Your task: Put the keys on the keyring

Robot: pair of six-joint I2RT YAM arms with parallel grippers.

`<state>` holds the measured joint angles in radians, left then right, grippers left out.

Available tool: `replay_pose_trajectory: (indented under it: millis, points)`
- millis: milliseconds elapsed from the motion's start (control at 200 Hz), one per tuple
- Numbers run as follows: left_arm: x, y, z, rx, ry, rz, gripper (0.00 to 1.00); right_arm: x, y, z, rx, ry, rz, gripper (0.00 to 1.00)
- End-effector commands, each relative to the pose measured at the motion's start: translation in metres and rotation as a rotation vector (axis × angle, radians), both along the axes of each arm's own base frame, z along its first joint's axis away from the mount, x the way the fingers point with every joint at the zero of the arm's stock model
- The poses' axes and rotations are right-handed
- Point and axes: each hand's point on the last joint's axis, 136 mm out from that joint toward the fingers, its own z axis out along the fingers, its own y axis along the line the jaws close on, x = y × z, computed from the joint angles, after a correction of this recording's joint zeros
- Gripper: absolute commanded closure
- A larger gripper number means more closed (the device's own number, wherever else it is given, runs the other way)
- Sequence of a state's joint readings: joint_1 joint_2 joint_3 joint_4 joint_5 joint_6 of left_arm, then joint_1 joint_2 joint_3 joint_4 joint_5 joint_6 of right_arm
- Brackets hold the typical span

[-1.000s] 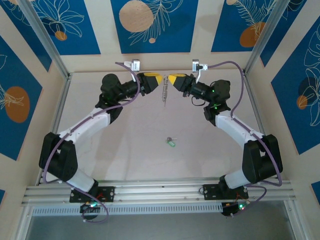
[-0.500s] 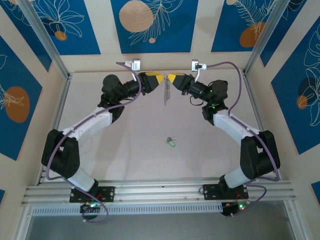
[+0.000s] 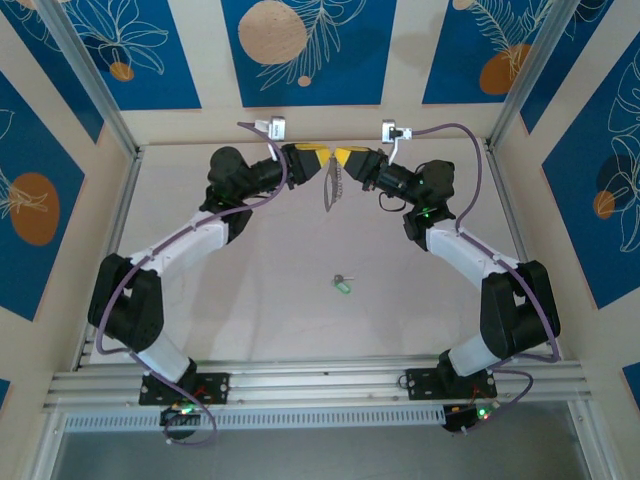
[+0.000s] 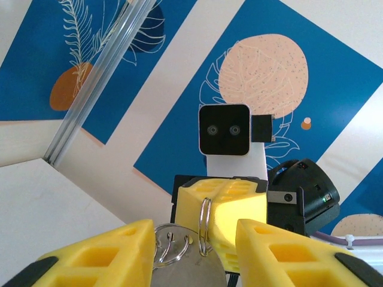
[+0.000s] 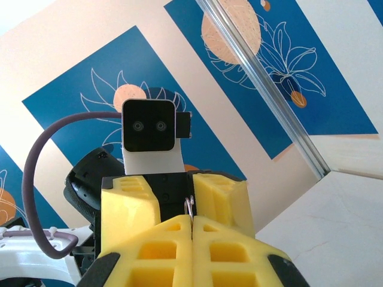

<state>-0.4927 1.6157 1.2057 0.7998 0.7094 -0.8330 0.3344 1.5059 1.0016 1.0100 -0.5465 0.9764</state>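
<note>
A: Keys (image 3: 342, 284), where?

B: One seen, tiny, mint-green head. Flat on the table (image 3: 250, 250), abt mid, fwd of both arm bases. Well apart from both grippers, nothing touching it.

A: Keyring (image 3: 331, 190)?

B: Far side of the table. Thin grey loop hanging just under the spot where the two grippers' tips meet.

A: Who's got it?

B: The right gripper (image 5: 191, 236). Fingers pressed tight together, no gap. Wire of the loop is pinched btwn them and pokes out past the tips.

A: And the left gripper (image 4: 194, 239)?

B: Jaws part-way apart, nose to nose w/ the right one. In its wrist view a round silvery tag (image 4: 188, 272) and a couple of small split rings (image 4: 170, 245) sit in the gap btwn its yellow fingers (image 4: 102, 257). Can't tell if the pads touch them, so no clear grip.

A: Anything past that?

B: Each wrist cam looks straight at the other arm's black square camera (image 4: 224, 130), mounted right behind the opposing fingers. Beyond that is the back wall (image 3: 300, 50): blue panels w/ white leaf lines and peach circles, cream strips btwn them.
</note>
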Motion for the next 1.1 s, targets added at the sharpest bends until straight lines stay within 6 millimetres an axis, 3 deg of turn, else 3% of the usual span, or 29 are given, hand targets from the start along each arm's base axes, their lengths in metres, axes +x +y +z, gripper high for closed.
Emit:
replay_pose_trajectory:
  millis: [0,365,550,665,800,920,1095]
  points:
    - [-0.010,-0.006,0.019,-0.024,-0.055,-0.041,0.62,-0.003,0.001,0.008,0.016,-0.040,-0.003,1.00]
    - [-0.009,-0.009,0.019,-0.024,-0.060,-0.047,0.76,-0.005,0.002,0.005,0.005,-0.034,0.006,1.00]
    - [-0.011,-0.013,0.018,-0.019,-0.063,-0.062,0.87,-0.009,0.004,0.006,-0.004,-0.039,0.015,1.00]
    - [-0.013,-0.015,0.016,-0.015,-0.061,-0.078,1.00,-0.010,0.005,0.006,-0.010,-0.043,0.015,1.00]
    - [-0.014,-0.016,0.015,-0.005,-0.062,-0.081,1.00,-0.010,0.001,0.008,-0.021,-0.037,0.005,1.00]
    - [-0.019,-0.016,0.011,0.038,-0.074,-0.094,1.00,-0.009,-0.018,0.006,-0.040,-0.016,-0.034,0.72]
    - [-0.031,-0.018,0.008,0.138,-0.126,-0.147,1.00,-0.020,-0.042,0.003,-0.116,-0.001,-0.047,0.58]
